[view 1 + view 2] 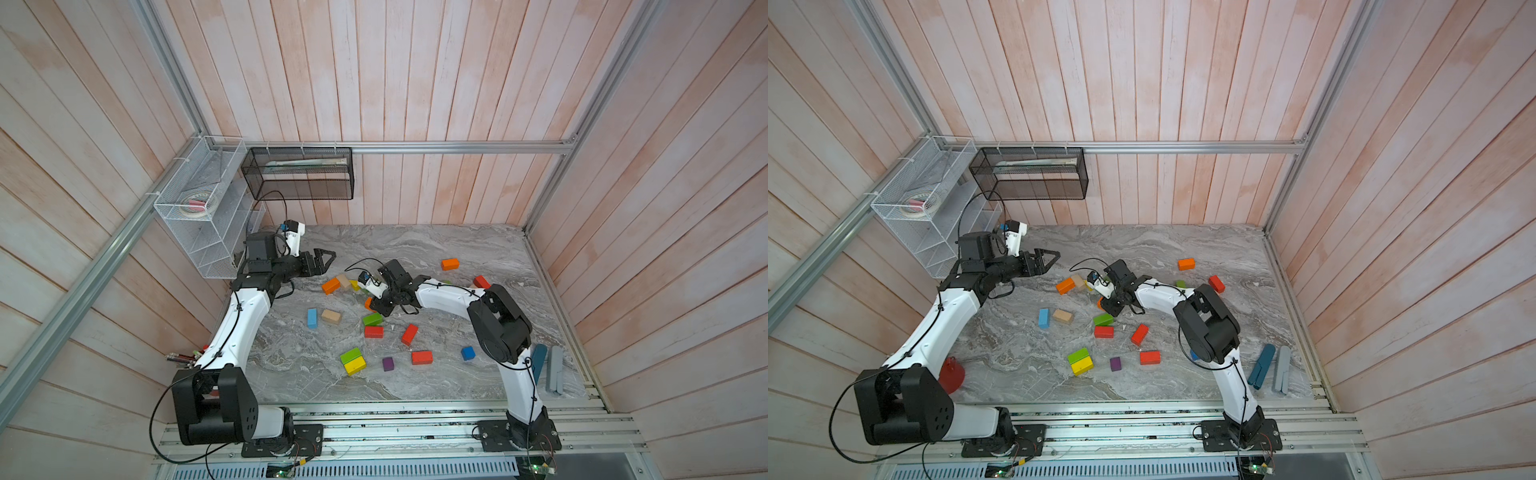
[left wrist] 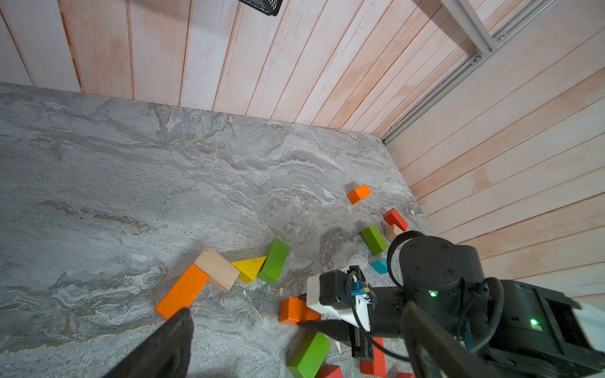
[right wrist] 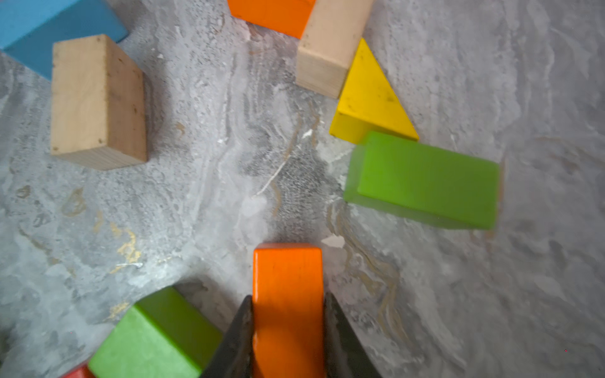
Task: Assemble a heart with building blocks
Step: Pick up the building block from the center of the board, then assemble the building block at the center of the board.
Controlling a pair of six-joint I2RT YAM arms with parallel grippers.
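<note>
Orange block (image 3: 288, 278) is clamped between the right fingers (image 3: 242, 330) at mid-desk (image 3: 229, 163), just beside a green brick (image 3: 157, 333). The left fingers (image 2: 170, 343) stand wide apart at far left, holding nothing.

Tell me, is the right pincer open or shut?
Shut: the right pincer squeezes the orange block between its jaws.

I log one grey marbled tabletop (image 1: 432, 245). Lying on it, mid-frame: loose building blocks (image 1: 373, 331) in red, orange, green, yellow, blue, purple and tan. Lower right: a dark-blue bar (image 1: 1262, 363) beside a grey bar (image 1: 1282, 368).
</note>
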